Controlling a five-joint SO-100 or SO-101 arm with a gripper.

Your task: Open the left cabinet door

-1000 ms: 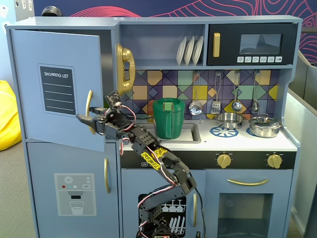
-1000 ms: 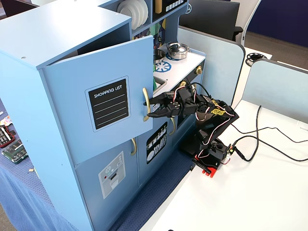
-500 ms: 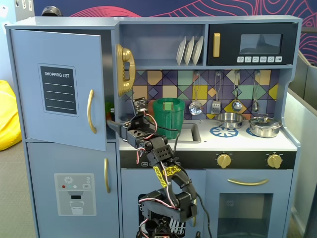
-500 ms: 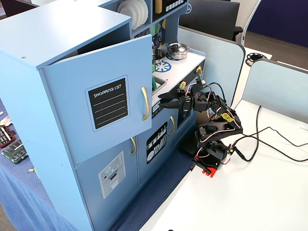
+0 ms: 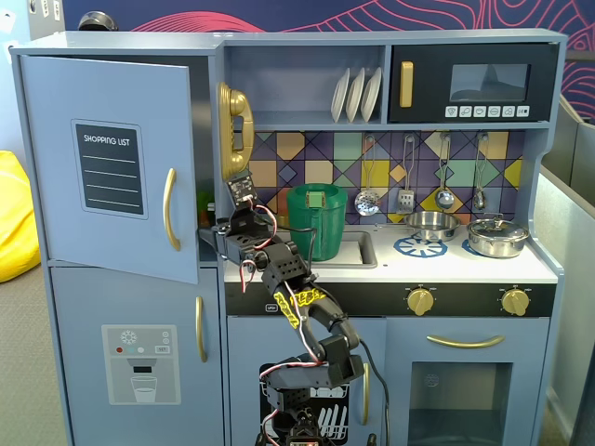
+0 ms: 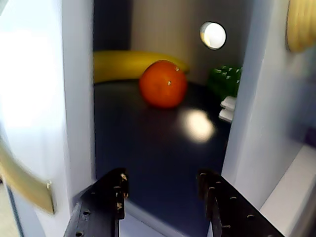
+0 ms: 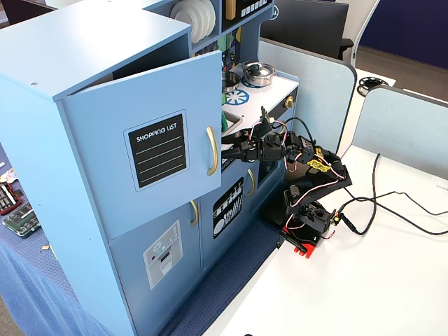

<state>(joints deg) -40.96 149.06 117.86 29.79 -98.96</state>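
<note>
The left cabinet door (image 5: 107,167), blue-grey with a black "SHOPPING LIST" panel and a gold bar handle (image 5: 170,209), stands partly open, swung out from the cabinet. It also shows in the other fixed view (image 7: 154,147). My gripper (image 5: 208,234) is at the door's free edge, just right of the handle, reaching into the gap (image 7: 228,145). In the wrist view the gripper (image 6: 162,180) is open and empty. Its left finger (image 6: 106,197) is close to the door's edge (image 6: 74,98) and its right finger (image 6: 222,202) is near the cabinet wall. Inside lie an orange (image 6: 163,84) and a banana (image 6: 123,64).
Below is the door with the water-dispenser graphic (image 5: 139,362). A gold toy phone (image 5: 234,125) hangs just above my arm, and a green pot (image 5: 316,218) sits in the sink to the right. Green toy food (image 6: 224,81) lies inside. Cables (image 7: 392,210) trail over the white table.
</note>
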